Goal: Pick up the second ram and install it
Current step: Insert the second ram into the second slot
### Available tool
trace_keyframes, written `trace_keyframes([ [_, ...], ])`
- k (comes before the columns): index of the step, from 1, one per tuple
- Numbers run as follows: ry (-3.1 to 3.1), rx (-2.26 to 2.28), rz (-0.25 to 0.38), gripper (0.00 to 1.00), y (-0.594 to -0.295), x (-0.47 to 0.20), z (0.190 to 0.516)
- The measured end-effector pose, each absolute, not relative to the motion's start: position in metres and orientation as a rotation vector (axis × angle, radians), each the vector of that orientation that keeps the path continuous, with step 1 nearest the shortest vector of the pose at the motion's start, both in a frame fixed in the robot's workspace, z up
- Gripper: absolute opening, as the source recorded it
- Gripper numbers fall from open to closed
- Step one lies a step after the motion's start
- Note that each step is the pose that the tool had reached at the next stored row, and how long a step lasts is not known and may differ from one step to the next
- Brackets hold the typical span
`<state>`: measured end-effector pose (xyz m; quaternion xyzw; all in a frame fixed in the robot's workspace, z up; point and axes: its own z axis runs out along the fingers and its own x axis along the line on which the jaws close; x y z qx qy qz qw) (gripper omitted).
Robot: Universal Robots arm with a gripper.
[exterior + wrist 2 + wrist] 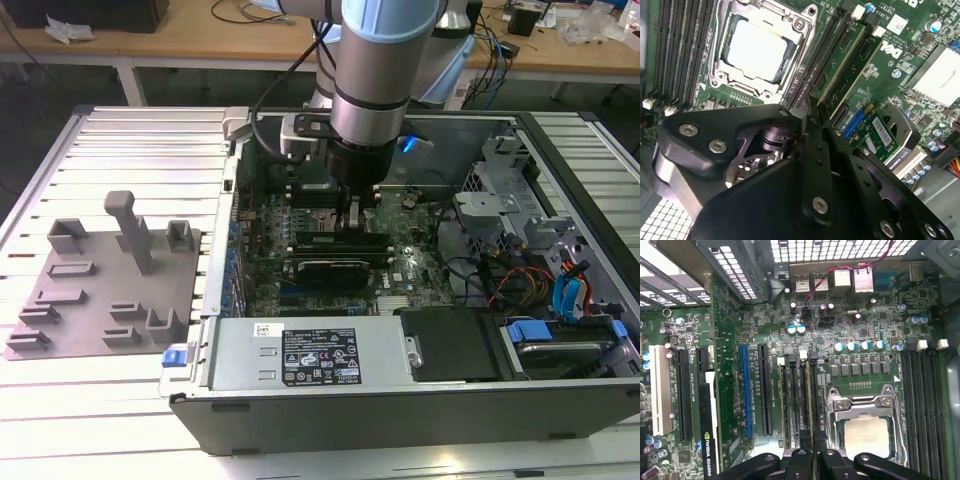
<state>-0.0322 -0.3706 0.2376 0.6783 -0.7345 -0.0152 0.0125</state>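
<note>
1. My gripper is down inside the case, over the green board.
2. My fingers are almost together. I think they pinch the ram, but the hold is hard to see.
3. In the first wrist view the ram is a thin edge that runs straight out from between my fingers, along a slot.
4. The shiny square chip sits just beside my fingers.
5. To do this well, I think the ram must stand straight up and line up with the slot from end to end.
6. I should push evenly, not on one end.
7. The ram is flat, thin and stiff. The slots are long, black, hard plastic. The chip's frame is smooth metal.
</note>
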Motion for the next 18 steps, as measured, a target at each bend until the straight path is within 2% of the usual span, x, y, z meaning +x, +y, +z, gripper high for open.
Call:
trace_keyframes([
  [18, -2.293, 2.114, -0.043, 0.11, -0.3711, -0.0334, 0.23],
])
